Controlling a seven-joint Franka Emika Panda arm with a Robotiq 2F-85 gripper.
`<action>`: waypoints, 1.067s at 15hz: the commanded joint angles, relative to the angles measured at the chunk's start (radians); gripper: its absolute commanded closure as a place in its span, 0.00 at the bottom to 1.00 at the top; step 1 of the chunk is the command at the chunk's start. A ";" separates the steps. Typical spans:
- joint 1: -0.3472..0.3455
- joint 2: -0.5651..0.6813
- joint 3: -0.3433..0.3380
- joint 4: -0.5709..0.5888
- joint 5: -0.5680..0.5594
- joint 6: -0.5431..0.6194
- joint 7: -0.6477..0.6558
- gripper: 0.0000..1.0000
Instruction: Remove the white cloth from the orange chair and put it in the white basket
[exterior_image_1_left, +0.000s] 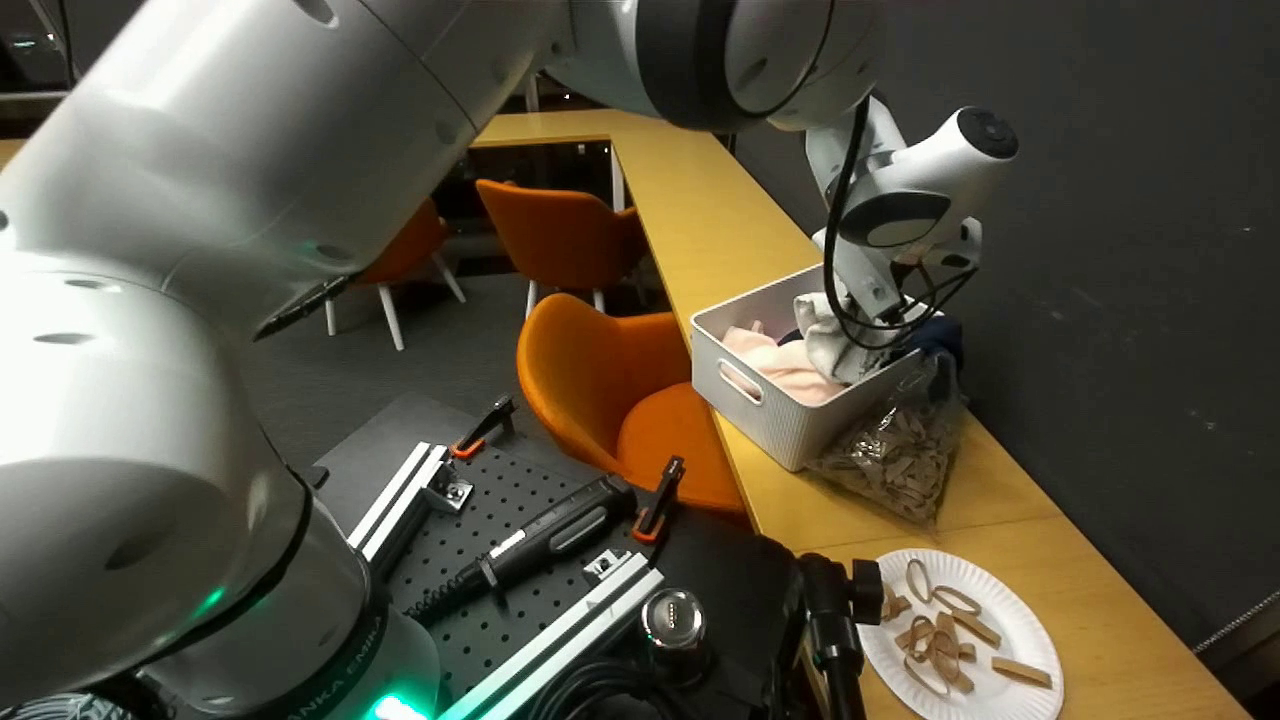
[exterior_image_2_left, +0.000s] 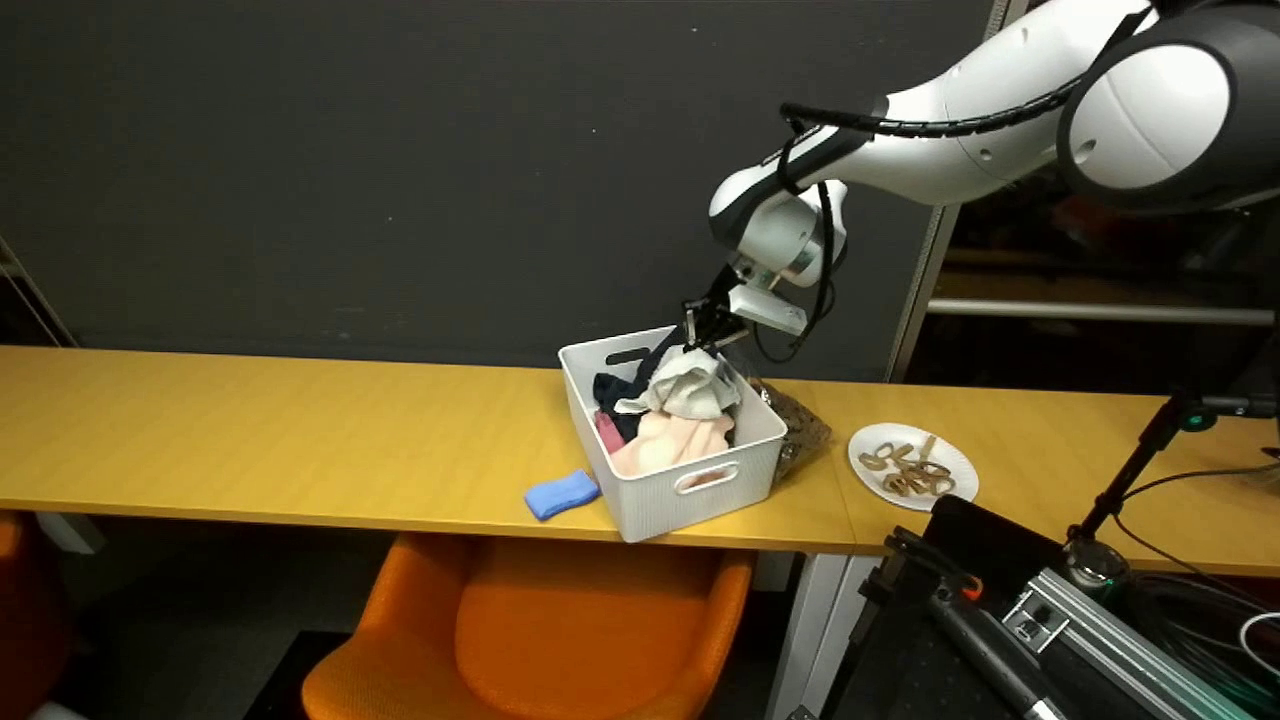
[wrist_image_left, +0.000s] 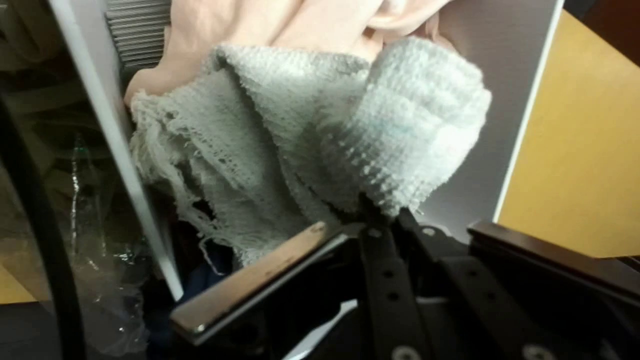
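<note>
The white cloth (exterior_image_1_left: 830, 338) lies bunched on top of other cloths inside the white basket (exterior_image_2_left: 650, 510). It shows in both exterior views (exterior_image_2_left: 690, 384) and fills much of the wrist view (wrist_image_left: 300, 115), with a frayed edge on one side. My gripper (wrist_image_left: 386, 210) points down into the basket with its fingertips close together, pinching a fold of the white cloth. In both exterior views the gripper (exterior_image_1_left: 893, 312) (exterior_image_2_left: 702, 338) is at the basket's wall-side end, touching the cloth. The orange chair (exterior_image_1_left: 570, 350) (exterior_image_2_left: 585, 630) stands at the table's edge with no cloth visible on it.
A peach cloth (exterior_image_2_left: 670, 442) and dark cloth (exterior_image_2_left: 612, 395) lie in the basket. A clear bag of brown pieces (exterior_image_1_left: 900, 460) leans beside it. A blue cloth (exterior_image_2_left: 562, 494) and a paper plate (exterior_image_2_left: 870, 440) lie on the table (exterior_image_2_left: 300, 430). A dark wall stands behind.
</note>
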 joint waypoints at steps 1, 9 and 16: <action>0.003 0.122 0.007 0.158 -0.054 -0.004 0.073 0.98; 0.030 0.329 0.035 0.363 -0.183 -0.028 0.192 0.92; 0.093 0.168 -0.043 0.196 -0.200 0.000 0.241 0.35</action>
